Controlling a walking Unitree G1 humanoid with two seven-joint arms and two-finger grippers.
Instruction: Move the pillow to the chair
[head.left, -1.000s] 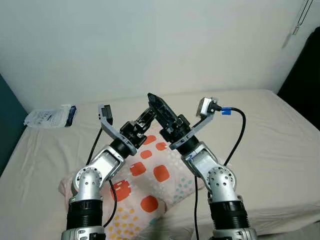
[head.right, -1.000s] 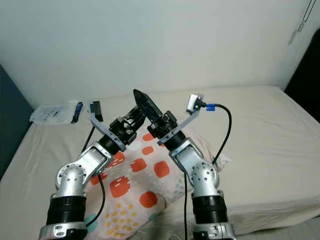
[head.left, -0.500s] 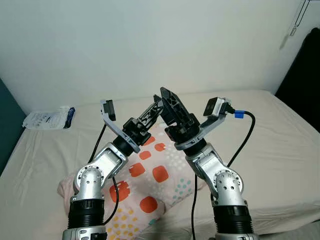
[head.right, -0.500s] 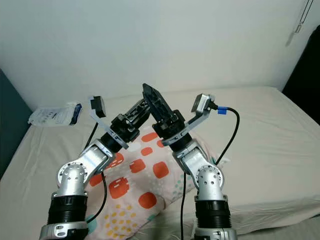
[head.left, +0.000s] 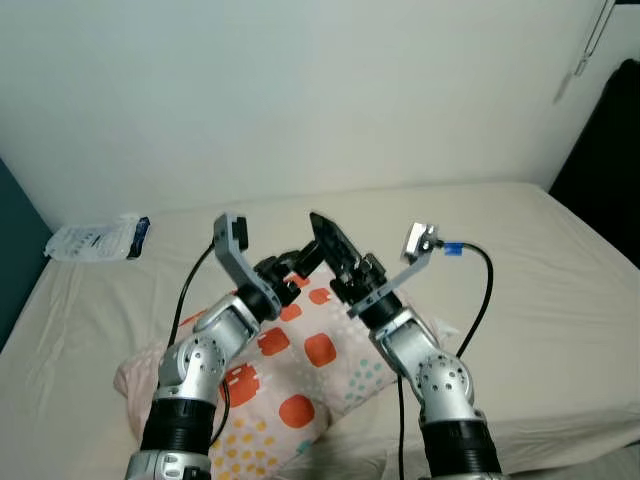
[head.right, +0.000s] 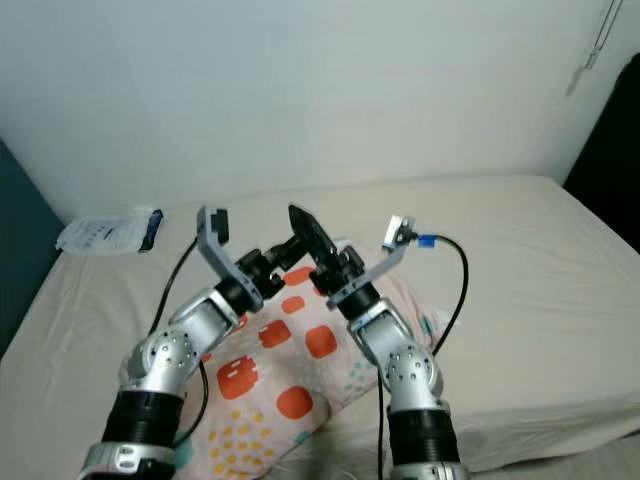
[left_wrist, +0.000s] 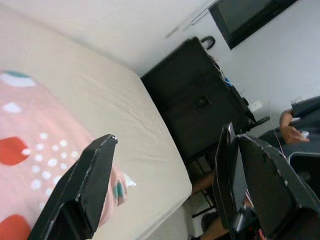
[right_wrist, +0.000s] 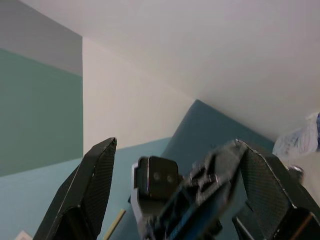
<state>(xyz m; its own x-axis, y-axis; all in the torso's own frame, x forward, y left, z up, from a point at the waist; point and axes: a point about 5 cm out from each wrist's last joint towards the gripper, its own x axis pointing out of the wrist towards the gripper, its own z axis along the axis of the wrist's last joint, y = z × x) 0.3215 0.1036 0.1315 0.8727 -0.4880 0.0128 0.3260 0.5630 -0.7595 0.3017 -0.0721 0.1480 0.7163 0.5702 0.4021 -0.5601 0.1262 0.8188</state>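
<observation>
My left gripper and right gripper are both raised over the bed, crossed near each other high above the pillow, not touching it. Left wrist view: my left fingers spread wide, a finger of my right gripper btwn them, pillow's pink cover w/ red & teal spots below, beige sheet past it. Right wrist view: right fingers also spread wide, empty; my left wrist's camera bracket sits btwn them, further off, w/ wall & teal panel behind.

Pillow lies on the bed's near edge, under both forearms, pink w/ orange-red squares, yellow dots at its near corner. No chair I can make out for sure.

Beyond: a plastic package, white w/ blue end, lies on the sheet by the wall at far left, well apart from pillow. Dark cabinet stands beyond the bed's end in left wrist view; a person's hand at that frame's edge, holding smth small, can't tell what.
</observation>
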